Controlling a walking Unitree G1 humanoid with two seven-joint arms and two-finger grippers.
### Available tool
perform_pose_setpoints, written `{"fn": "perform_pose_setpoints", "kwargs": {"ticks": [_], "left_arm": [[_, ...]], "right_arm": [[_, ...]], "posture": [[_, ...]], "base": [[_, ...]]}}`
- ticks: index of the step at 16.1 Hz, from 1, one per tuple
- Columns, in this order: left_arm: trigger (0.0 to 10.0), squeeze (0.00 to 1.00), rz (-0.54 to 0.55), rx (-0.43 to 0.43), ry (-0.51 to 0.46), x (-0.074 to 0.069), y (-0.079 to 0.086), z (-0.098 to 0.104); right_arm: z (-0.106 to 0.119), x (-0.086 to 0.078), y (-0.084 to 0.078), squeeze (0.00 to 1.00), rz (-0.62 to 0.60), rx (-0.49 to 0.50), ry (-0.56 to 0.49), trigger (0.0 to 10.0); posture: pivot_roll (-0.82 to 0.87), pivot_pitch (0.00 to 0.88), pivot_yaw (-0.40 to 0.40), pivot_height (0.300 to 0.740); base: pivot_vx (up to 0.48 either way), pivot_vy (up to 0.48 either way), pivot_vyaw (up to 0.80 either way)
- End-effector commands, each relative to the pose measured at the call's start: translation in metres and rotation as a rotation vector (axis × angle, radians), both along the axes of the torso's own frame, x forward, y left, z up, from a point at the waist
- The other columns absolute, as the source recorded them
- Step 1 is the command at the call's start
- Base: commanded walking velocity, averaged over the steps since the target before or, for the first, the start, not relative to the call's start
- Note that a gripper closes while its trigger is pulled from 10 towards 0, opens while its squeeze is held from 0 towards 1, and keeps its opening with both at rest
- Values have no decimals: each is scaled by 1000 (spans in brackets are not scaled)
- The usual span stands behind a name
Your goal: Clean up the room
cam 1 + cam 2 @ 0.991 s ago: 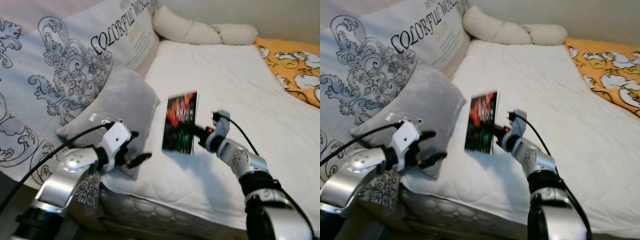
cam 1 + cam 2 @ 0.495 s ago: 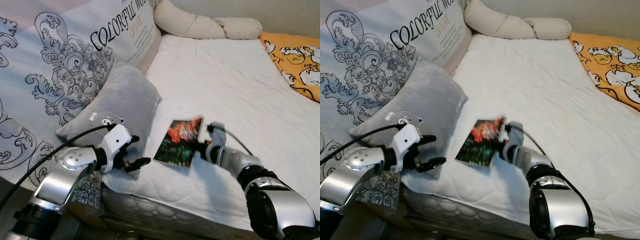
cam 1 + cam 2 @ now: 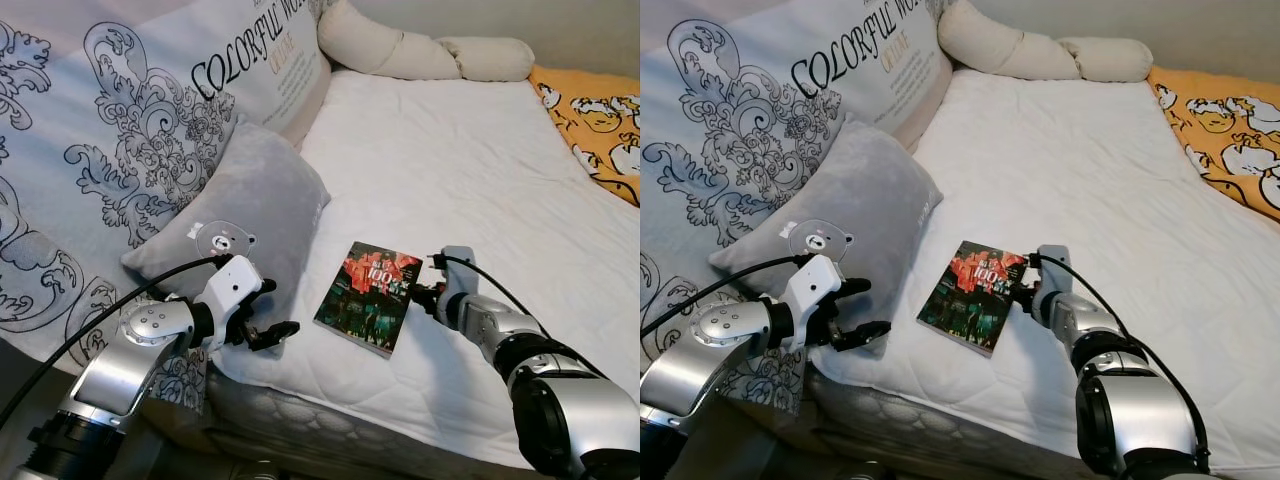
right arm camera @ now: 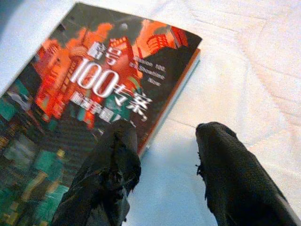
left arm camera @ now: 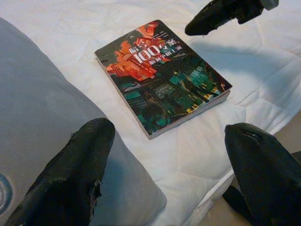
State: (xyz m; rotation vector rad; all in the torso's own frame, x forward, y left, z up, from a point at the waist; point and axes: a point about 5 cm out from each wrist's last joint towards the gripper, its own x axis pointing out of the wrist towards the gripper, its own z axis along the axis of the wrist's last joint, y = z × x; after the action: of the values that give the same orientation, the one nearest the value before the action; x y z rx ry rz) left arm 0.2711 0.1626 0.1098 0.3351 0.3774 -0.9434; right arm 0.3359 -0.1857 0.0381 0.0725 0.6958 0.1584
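White quilted bedding covers the bed (image 3: 470, 150), with a grey pillow (image 3: 245, 215) and a large printed cushion (image 3: 130, 130) along its left side and an orange patterned cloth (image 3: 595, 110) at the far right. On the mattress near the front edge, just beside the grey pillow, a book (image 3: 368, 296) lies flat, cover up: red and teal city artwork with a white "100" and smaller lettering too blurred to read. The right gripper (image 4: 164, 155) sits at the book's right edge, fingers apart, one over the cover and one over the sheet. The left gripper (image 3: 262, 318) hovers at the pillow's front corner, fingers spread wide. Both arms are cut off by the frame.
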Motion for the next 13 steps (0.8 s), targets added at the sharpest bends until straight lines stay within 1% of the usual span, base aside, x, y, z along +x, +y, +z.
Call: {"fn": "perform_pose_setpoints", "kwargs": {"ticks": [1,2,3,4,5,7,8,10,11,12,13], "left_arm": [[10000,0,0,3,4,-1,-1,-1],[10000,0,5,-4,6,-2,-1,-2],[10000,0,9,-11,12,-3,-2,-3],[10000,0,6,-13,20,-5,-2,-5],[10000,0,-1,-12,28,-6,-3,-7],[10000,0,-10,-7,33,-7,-4,-8],[10000,0,-15,1,32,-6,-5,-10],[10000,0,-15,2,27,-5,-7,-9],[10000,0,-15,2,27,-4,-7,-8],[10000,0,-9,8,22,-4,-6,-8],[10000,0,-2,13,19,-3,-5,-8]], "right_arm": [[7,5,-3,1000,28,-30,-36,10000],[12,7,0,1000,114,-29,-73,10000],[17,9,15,1000,267,55,-102,10000],[17,4,30,1000,432,130,-76,10000],[13,-3,42,1000,575,177,-23,10000],[5,-14,54,1000,712,200,52,10000],[-4,-25,62,1000,812,212,125,10000],[-14,-37,64,1000,894,192,199,10000],[-18,-40,63,1000,906,167,222,10000],[-24,-43,58,1000,913,85,250,10000],[-28,-44,52,1000,902,4,256,10000]], "posture": [[204,0,5,740],[198,0,8,740],[193,0,11,740],[189,0,13,740],[179,0,19,740],[169,0,22,740],[173,0,18,740],[182,0,15,740],[184,0,14,740],[185,0,16,740],[186,0,18,740]], "base": [[0,0,0],[0,0,0],[0,0,0],[0,0,0],[0,0,0],[0,0,0],[0,0,0],[0,0,0],[0,0,0],[0,0,0],[0,0,0]]}}
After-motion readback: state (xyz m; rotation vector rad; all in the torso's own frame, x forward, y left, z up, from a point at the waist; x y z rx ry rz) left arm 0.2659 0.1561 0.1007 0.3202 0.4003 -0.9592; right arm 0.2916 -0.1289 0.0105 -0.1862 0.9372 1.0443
